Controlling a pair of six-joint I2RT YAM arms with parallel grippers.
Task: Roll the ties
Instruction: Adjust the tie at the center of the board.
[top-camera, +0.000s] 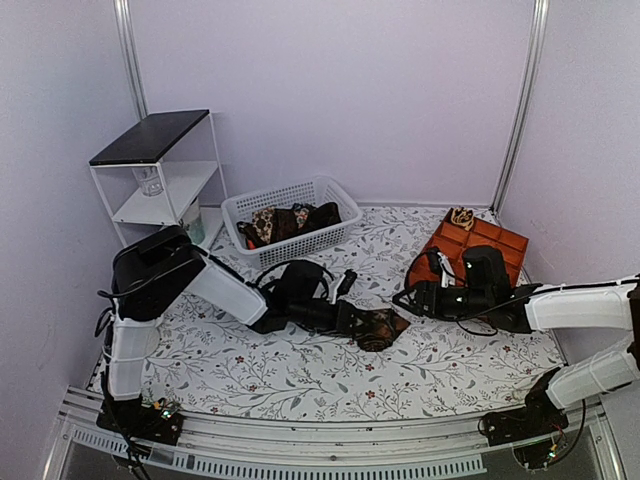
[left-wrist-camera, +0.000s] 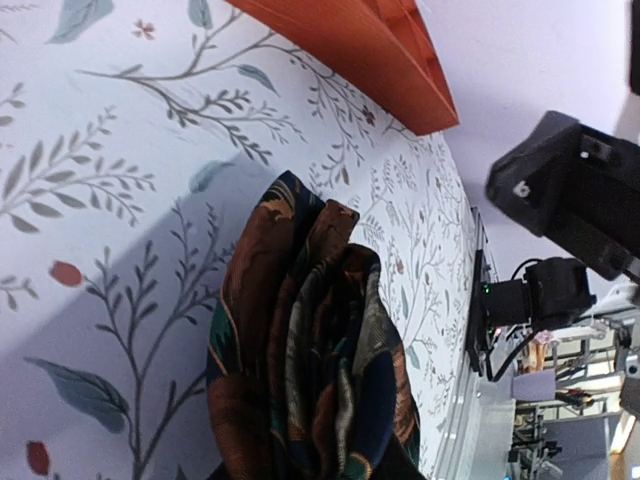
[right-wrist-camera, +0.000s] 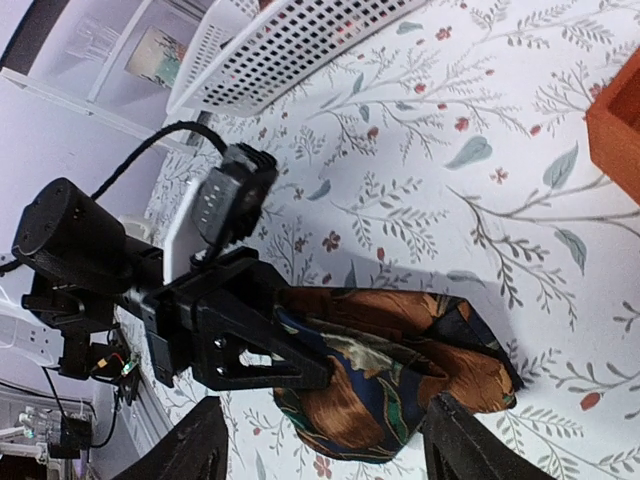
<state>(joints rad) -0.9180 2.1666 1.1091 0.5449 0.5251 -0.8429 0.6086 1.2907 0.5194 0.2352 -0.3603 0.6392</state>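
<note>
A rolled dark brown, navy and green tie (top-camera: 379, 329) sits on the floral cloth at the table's middle. My left gripper (top-camera: 366, 326) is shut on it. The right wrist view shows its black finger (right-wrist-camera: 262, 343) pressed into the roll (right-wrist-camera: 400, 372). In the left wrist view the roll (left-wrist-camera: 310, 350) fills the bottom and hides my fingers. My right gripper (top-camera: 402, 297) is open and empty, just right of and behind the roll, with its fingers (right-wrist-camera: 196, 448) spread wide, above and still short of it. More ties (top-camera: 285, 221) lie in the white basket (top-camera: 330, 192).
An orange divided tray (top-camera: 478, 248) at the right rear holds one tan rolled tie (top-camera: 462, 217); its corner shows in the left wrist view (left-wrist-camera: 370, 50). A white shelf unit with a black top (top-camera: 152, 137) stands at the left rear. Walls close in behind and to the sides.
</note>
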